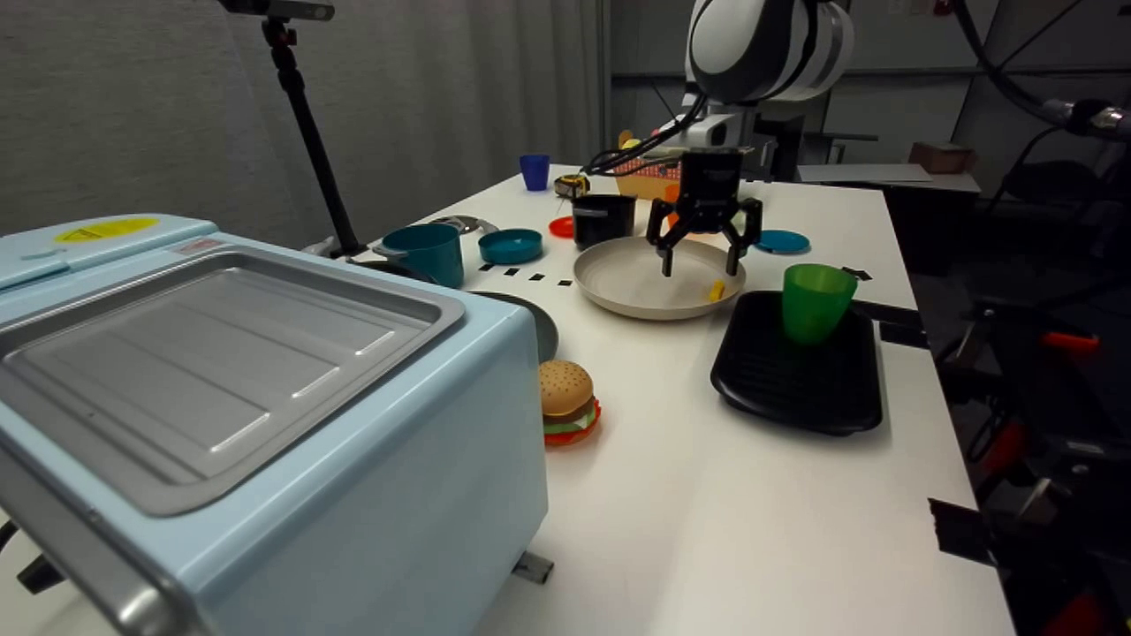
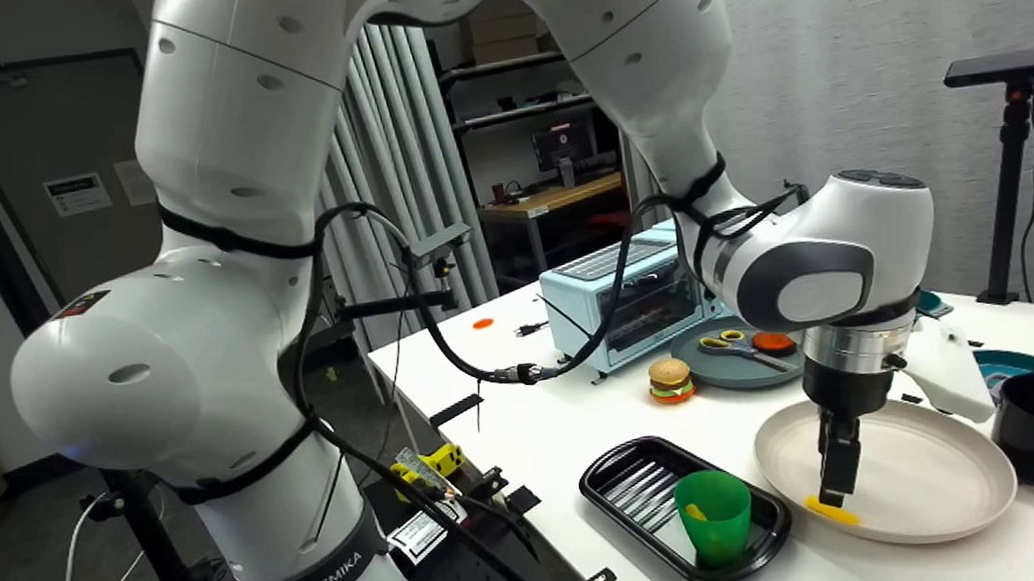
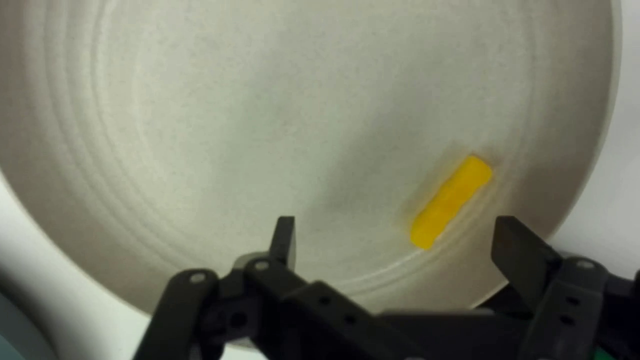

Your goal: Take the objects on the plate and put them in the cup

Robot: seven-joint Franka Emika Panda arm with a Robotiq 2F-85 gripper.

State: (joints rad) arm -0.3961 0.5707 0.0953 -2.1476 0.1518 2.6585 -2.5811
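One of the objects, a small flat yellow piece (image 3: 450, 202), lies on the cream plate (image 3: 280, 125) close to its rim. It also shows in both exterior views (image 1: 717, 290) (image 2: 833, 514). Above the plate hangs my gripper (image 3: 395, 220), pointing down, its fingers wide apart with nothing held between them. In the wrist view the yellow piece appears ahead of the gap, toward the right finger (image 3: 520, 255). The green cup (image 2: 723, 525) stands upright on the black tray beside the plate. Inside it, another yellow piece (image 2: 695, 512) shows in an exterior view.
The black tray (image 2: 624, 501) sits against the plate's near side. A black pot (image 1: 603, 221) stands close behind the plate, with teal cookware (image 1: 511, 246) beyond. A toy burger (image 1: 565, 402), a grey-blue plate with scissors (image 2: 739, 366) and a light-blue toaster oven (image 1: 424, 459) occupy the far end.
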